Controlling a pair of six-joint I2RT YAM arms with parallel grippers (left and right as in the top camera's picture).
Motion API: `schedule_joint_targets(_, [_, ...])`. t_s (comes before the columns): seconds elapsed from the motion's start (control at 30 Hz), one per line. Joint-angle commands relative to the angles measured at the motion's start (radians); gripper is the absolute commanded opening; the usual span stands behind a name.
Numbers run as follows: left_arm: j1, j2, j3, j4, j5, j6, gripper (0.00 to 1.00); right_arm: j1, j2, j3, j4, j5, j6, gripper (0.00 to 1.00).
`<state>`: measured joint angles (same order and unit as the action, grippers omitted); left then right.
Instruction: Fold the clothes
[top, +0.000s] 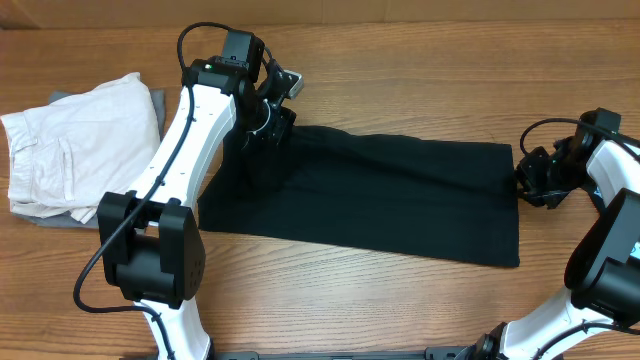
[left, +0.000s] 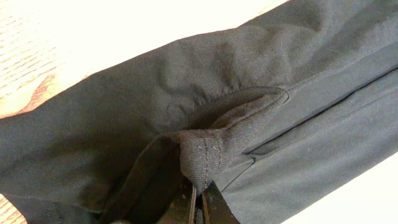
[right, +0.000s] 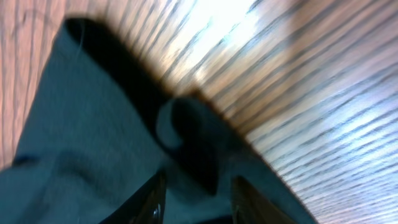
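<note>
Wooden table (top: 400, 60) carries the black trousers (top: 380, 195), spread flat as a long band, with a pale garment (top: 70, 140) just off the trousers' left end. At the far corner of that left end the left gripper (left: 199, 200) is clamped on a small peak of fabric. At the trousers' right edge the right gripper (right: 198, 199) has its jaws apart astride the hem, contact too blurred to judge. If only one end lifts, the trousers would likely drag and skew rather than fold. A thin pinch on soft fabric may slip, and the right jaws may close on one layer only, or miss the hem.
</note>
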<state>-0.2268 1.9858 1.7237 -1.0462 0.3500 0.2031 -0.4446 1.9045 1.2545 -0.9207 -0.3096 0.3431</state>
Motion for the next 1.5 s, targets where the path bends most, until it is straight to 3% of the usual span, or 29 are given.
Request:
schedule_joint_targets(0.0, [0.004,-0.021,0.026,0.004,-0.010,0.018,0.04,-0.003,-0.029,0.001,-0.023,-0.047,0.004,0.36])
schedule_joint_targets(0.1, [0.004,-0.021,0.026,0.007,-0.010,0.018,0.04,-0.002,-0.029,0.001,-0.048,-0.026,0.004,0.32])
schedule_joint_targets(0.2, [0.004,-0.021,0.026,0.008,-0.010,0.018,0.05,0.002,-0.029,-0.004,-0.061,-0.021,0.005,0.36])
schedule_joint_targets(0.43, [0.004,-0.021,0.026,0.007,-0.010,0.018,0.05,0.002,-0.029,-0.081,0.020,-0.025,0.048,0.36])
schedule_joint_targets(0.6, [0.004,-0.021,0.026,0.007,-0.010,0.018,0.05,0.000,-0.029,-0.097,0.076,-0.054,0.054,0.20])
schedule_joint_targets(0.73, [0.004,-0.021,0.026,0.007,-0.010,0.018,0.05,-0.005,-0.029,-0.090,0.082,-0.070,0.053,0.17])
schedule_joint_targets(0.87, [0.004,-0.021,0.026,0.007,-0.010,0.018,0.05,-0.010,-0.029,-0.060,0.073,-0.080,0.049,0.04])
schedule_joint_targets(1.23, [0.004,-0.024,0.061,-0.045,-0.050,0.047,0.04,-0.023,-0.044,0.121,-0.037,-0.164,-0.034,0.04])
schedule_joint_targets(1.47, [0.004,-0.024,0.138,-0.127,-0.167,0.052,0.04,-0.030,-0.048,0.219,-0.045,-0.164,-0.062,0.04])
